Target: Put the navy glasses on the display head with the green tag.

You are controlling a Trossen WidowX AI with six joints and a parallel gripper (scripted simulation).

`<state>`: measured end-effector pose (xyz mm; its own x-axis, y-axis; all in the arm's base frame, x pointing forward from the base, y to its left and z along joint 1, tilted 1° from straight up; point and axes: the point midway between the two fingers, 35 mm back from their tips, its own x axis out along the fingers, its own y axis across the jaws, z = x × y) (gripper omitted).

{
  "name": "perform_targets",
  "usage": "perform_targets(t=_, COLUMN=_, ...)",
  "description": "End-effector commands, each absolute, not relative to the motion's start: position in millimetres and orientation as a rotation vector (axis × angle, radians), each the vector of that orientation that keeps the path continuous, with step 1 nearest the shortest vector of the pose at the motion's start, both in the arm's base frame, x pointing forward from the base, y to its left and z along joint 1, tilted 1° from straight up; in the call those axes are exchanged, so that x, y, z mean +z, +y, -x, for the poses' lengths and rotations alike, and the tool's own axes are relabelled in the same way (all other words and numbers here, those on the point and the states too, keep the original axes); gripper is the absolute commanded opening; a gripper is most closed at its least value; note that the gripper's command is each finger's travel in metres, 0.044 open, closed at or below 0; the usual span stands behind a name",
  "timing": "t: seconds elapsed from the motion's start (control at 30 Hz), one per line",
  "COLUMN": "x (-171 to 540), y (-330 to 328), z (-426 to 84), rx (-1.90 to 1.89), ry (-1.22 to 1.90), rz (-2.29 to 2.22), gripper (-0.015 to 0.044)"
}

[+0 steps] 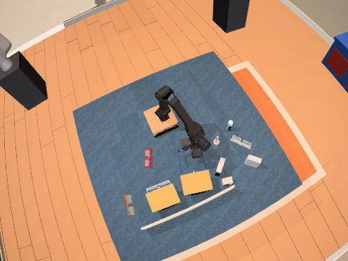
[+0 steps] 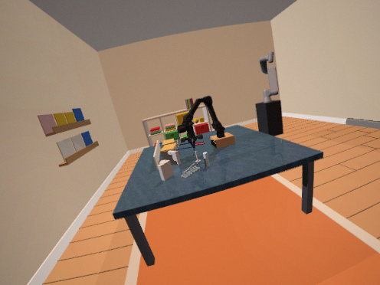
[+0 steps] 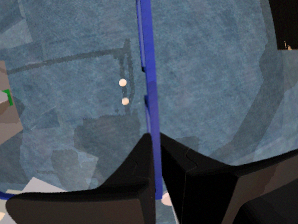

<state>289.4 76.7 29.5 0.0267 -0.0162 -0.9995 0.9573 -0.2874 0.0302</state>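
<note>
The navy glasses point(image 1: 179, 160) point(image 3: 150, 65) are held in the air by my gripper point(image 3: 152, 137) point(image 2: 193, 142), shut on their front frame near one end. Their temples point toward the display heads. In the top view the arm hides part of the frame. A green tag point(image 3: 8, 97) shows on a head at the left edge of the wrist view; it appears to be the yellow-topped head point(image 1: 196, 182) in front of the glasses, whose face is hidden from above. The glasses are apart from it. The other yellow-topped head point(image 1: 163, 198) stands beside it, with pale glasses point(image 1: 156, 186) at its face.
A long pale panel point(image 1: 189, 207) stands behind the heads. A pale block point(image 1: 220, 166) and small box point(image 1: 227, 181) stand beside the nearer head. A white box point(image 1: 252, 161), clear glasses point(image 1: 241, 142) and bottle point(image 1: 229, 125) are farther right. Red glasses point(image 1: 150, 158) and orange glasses point(image 1: 129, 210) lie left.
</note>
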Motion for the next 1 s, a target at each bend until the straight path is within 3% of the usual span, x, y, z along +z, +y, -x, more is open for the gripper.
perform_targets(t=0.0, x=30, y=75, z=-296, rx=-1.399, ry=1.024, rz=-1.42, gripper=0.0)
perform_targets(t=0.97, x=31, y=63, z=-334, rx=-1.406, ry=1.032, rz=-1.417, gripper=0.0)
